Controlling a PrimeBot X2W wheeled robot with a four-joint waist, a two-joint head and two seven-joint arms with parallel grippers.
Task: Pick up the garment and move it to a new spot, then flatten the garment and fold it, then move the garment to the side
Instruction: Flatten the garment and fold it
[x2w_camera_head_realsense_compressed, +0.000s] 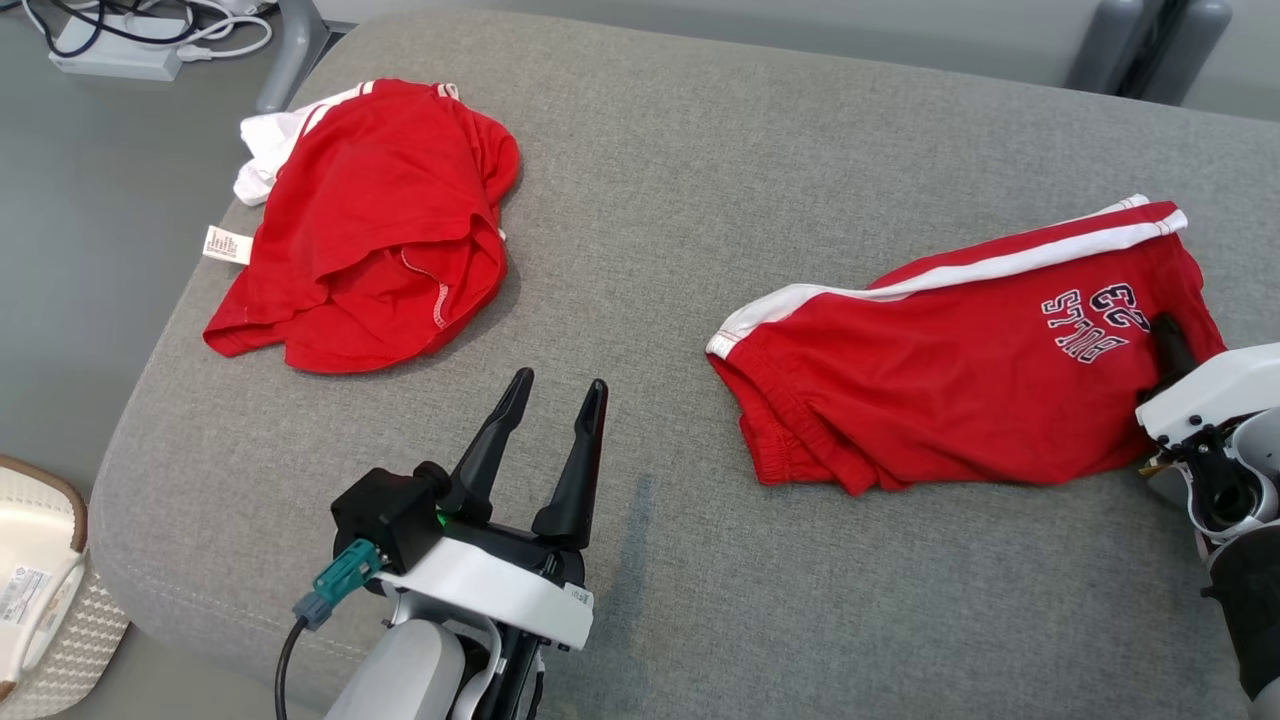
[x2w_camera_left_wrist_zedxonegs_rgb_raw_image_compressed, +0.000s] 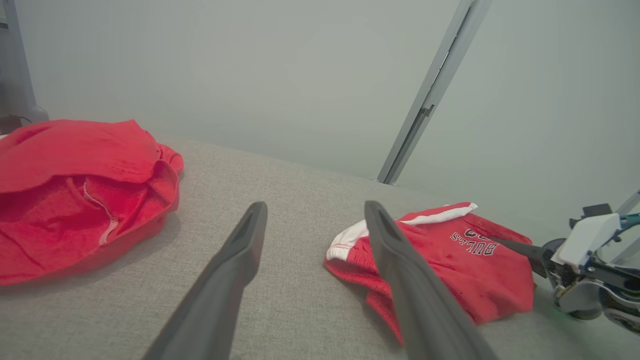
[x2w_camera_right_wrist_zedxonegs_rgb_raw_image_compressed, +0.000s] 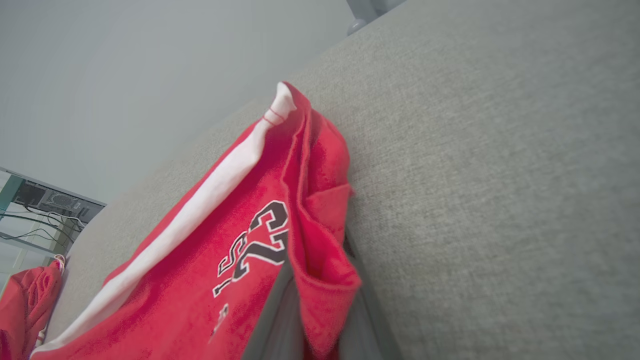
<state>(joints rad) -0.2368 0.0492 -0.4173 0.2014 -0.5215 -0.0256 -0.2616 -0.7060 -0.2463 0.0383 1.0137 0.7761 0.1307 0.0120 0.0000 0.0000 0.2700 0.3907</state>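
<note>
Red shorts (x2w_camera_head_realsense_compressed: 950, 380), white side stripe, "Bulls 23" print, crumpled on right of grey fabric cushion (x2w_camera_head_realsense_compressed: 700, 200). Right gripper (x2w_camera_head_realsense_compressed: 1168, 345) clamped on their right edge fold. Left gripper (x2w_camera_head_realsense_compressed: 560, 382) fingers apart, idle at front. Lift slowly, confirm pinch holds; avoid second red garment (x2w_camera_head_realsense_compressed: 380, 230) far left.

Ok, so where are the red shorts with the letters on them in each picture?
Head view: red shorts at the right.
Left wrist view: red shorts at the lower right.
Right wrist view: red shorts from the lower left to the middle.
Shared landmark: the white stripe along their edge, in all three.
</note>
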